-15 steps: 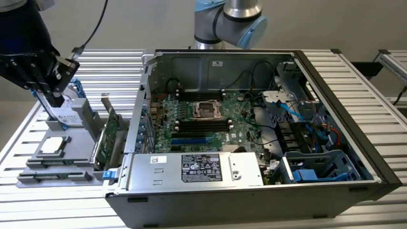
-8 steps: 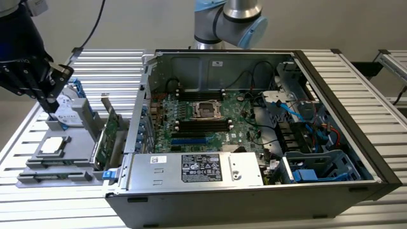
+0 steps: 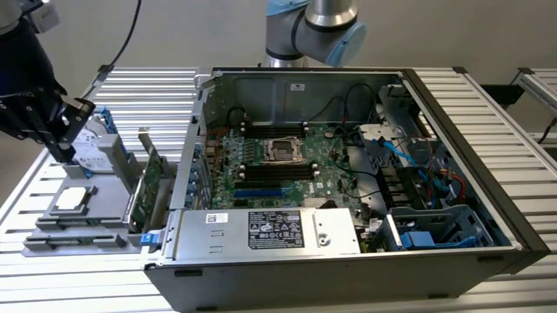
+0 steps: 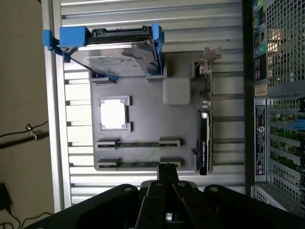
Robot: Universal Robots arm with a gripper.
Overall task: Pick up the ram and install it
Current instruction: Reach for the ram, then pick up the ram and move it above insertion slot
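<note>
Two ram sticks lie edge-up in slots of a grey holder (image 3: 104, 215) at the exterior view's left. One ram stick (image 4: 138, 143) (image 3: 77, 223) sits nearer the holder's middle, the other (image 4: 138, 164) (image 3: 70, 242) along its outer edge. My gripper (image 3: 67, 158) (image 4: 167, 169) hangs above the holder, over its ram-stick end, apart from both sticks. Its dark fingers (image 4: 167, 179) are shut together with nothing between them.
The holder also carries a hard drive in a blue bracket (image 4: 112, 52), a CPU (image 4: 113, 114) and an upright green card with a metal bracket (image 3: 152, 186). The open PC case (image 3: 452, 163) holds the motherboard (image 3: 261, 163) with black memory slots (image 3: 276, 171) and loose cables.
</note>
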